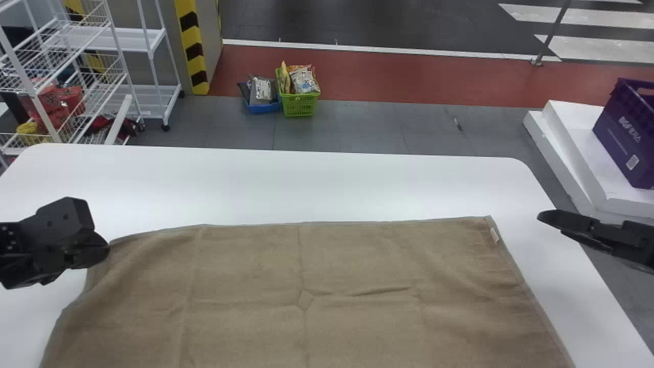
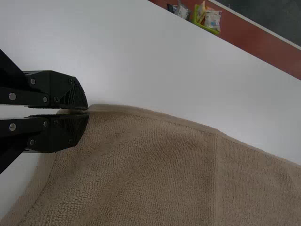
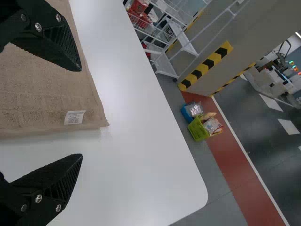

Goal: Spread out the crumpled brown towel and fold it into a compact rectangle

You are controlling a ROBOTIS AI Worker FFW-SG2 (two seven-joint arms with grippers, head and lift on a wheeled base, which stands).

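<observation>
Towel [image 1: 327, 266] lay spread over the bench [image 1: 255, 179] in the head view, broad and mostly flat, and there it was, running right down to the bottom edge! Creases crossed the middle, one short ripple stood up right of centre, and a little white label [image 1: 494, 235] sat by the far right corner. Over on the left, the left gripper [image 1: 103, 250] was at the far left corner; out on the right, the right gripper [image 1: 542, 217] hung apart from the cloth. Beyond the bench, a green basket [image 1: 300, 105] and a blue tray [image 1: 263, 106] stood side by side on the floor [image 1: 357, 128], white racks [image 1: 135, 38] to the left, a purple crate [image 1: 623, 138] to the right.

To the left wrist view: the left gripper [image 2: 88, 112] had its fingers closed, and yes, the corner of the towel was pinched between them, soft folds running away from the grip!

And the right wrist view: the right gripper [image 3: 82, 113] had its fingers wide open, the labelled corner lying flat on the bench just past the tips.
</observation>
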